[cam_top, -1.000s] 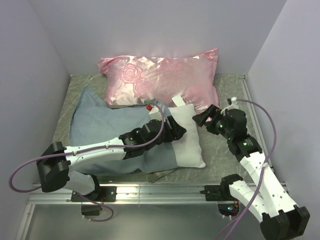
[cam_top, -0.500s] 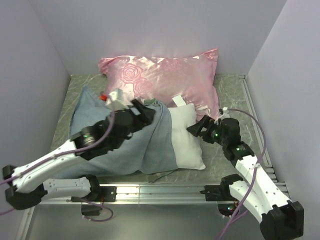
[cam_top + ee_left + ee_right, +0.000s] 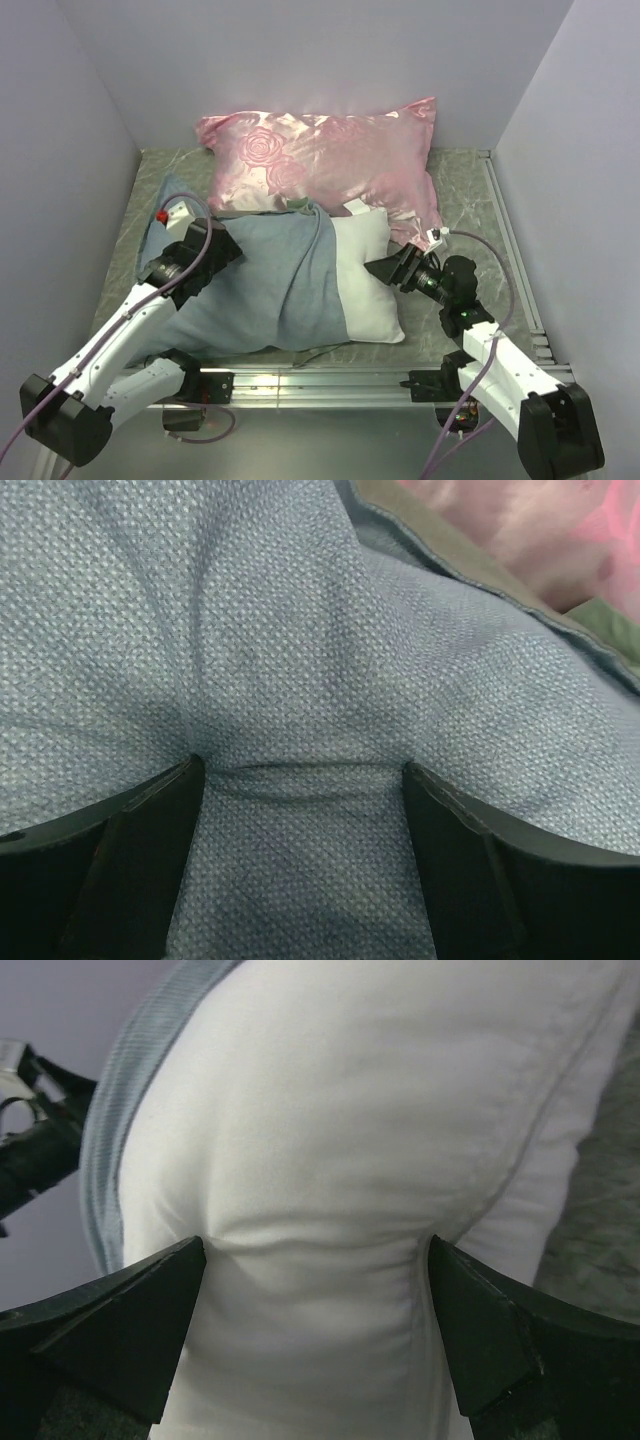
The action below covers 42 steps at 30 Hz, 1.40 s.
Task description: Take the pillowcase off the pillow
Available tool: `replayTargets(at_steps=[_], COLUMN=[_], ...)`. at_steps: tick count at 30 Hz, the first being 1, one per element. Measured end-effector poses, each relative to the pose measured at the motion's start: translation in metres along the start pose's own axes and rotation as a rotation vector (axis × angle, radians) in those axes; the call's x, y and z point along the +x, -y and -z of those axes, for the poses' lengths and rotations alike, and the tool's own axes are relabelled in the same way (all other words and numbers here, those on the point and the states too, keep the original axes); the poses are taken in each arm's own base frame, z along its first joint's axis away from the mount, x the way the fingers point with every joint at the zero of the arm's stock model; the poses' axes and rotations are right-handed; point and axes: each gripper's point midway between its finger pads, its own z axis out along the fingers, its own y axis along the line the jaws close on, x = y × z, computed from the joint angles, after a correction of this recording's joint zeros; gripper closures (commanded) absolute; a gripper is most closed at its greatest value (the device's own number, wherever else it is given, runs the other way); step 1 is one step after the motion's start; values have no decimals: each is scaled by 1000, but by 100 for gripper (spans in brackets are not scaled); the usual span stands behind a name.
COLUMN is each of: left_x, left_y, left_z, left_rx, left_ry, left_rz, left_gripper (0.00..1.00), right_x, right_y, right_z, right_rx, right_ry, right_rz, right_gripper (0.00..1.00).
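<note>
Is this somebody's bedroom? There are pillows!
Probably not; it looks like a robot test booth. Plain walls box in a small table, two robot arms are bolted to a metal rail, and the pink pillow lies on that table, not a bed.

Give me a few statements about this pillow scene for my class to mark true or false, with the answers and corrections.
1. The pink pillow lies at the far side, beyond the pillow. True.
2. The pillowcase covers the whole pillow. False: the pillow's right end is bare.
3. The right gripper pinches the pillow. True.
4. The left gripper holds the pink pillow. False: it pinches the pillowcase.
</note>
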Motion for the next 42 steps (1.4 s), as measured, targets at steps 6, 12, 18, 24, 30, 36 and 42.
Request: replayTargets(at_steps=[6, 12, 18, 24, 30, 36, 42], left_x=[0, 7, 7, -2, -28, -55, -36], left_y=[11, 22, 31, 30, 24, -17, -62], left_z=[-11, -23, -22, -8, 10, 10, -18], left_rx=[38, 79, 138, 148, 108, -23, -139], left_ry=[-8, -32, -41, -31, 28, 115, 55], left_rz=[-15, -38, -35, -46, -32, 30, 53], left_gripper=[16, 25, 45, 29, 14, 12, 10], right_x=[2, 2, -3, -26, -82, -111, -119], right_y=[-8, -14, -32, -46, -79, -36, -6], right_z=[-1, -4, -15, -9, 10, 36, 50], right_rx=[-91, -100, -59, 58, 201, 411, 510], right_ry=[20, 5, -48, -32, 82, 155, 159], right_rz=[-44, -22, 37, 46, 114, 107, 75], right_gripper=[0, 28, 100, 100, 100, 100, 100])
